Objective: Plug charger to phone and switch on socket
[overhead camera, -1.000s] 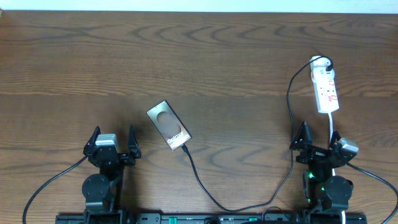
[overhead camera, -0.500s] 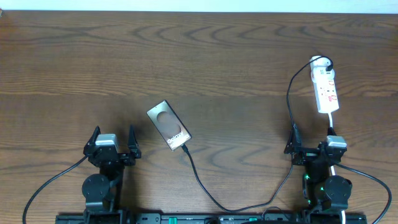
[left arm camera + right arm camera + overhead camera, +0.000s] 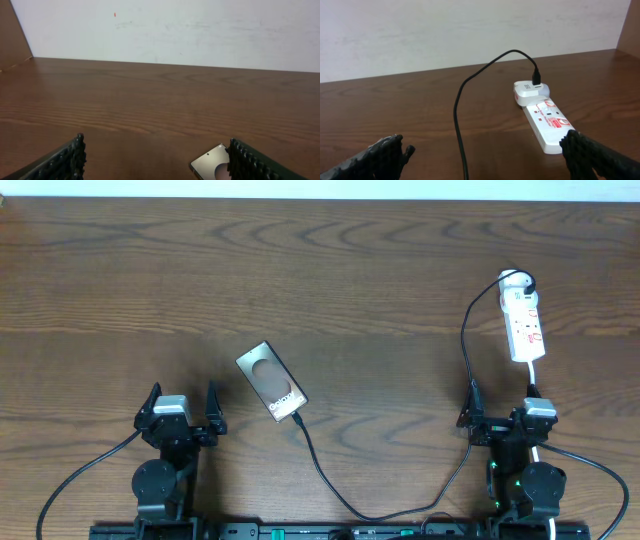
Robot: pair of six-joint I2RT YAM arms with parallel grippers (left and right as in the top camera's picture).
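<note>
The silvery-grey phone (image 3: 271, 381) lies flat on the table, left of centre, and its corner shows in the left wrist view (image 3: 210, 164). The black charger cable (image 3: 330, 485) runs from the phone's lower end, loops along the near edge and rises to a white adapter on the socket (image 3: 523, 320), a white power strip at the right, also in the right wrist view (image 3: 546, 120). The plug tip sits at the phone's lower end. My left gripper (image 3: 181, 412) is open and empty, near the front, left of the phone. My right gripper (image 3: 503, 415) is open and empty, just in front of the socket.
A white wall borders the far edge of the wooden table (image 3: 320, 270). The socket's white cord (image 3: 536, 385) runs from the strip toward the right arm's base. The black cable (image 3: 460, 125) crosses the table between the right gripper's fingers.
The right gripper turned and settled straight in front of the socket between one second ago and half a second ago. Nothing has moved since. The left arm is still.
</note>
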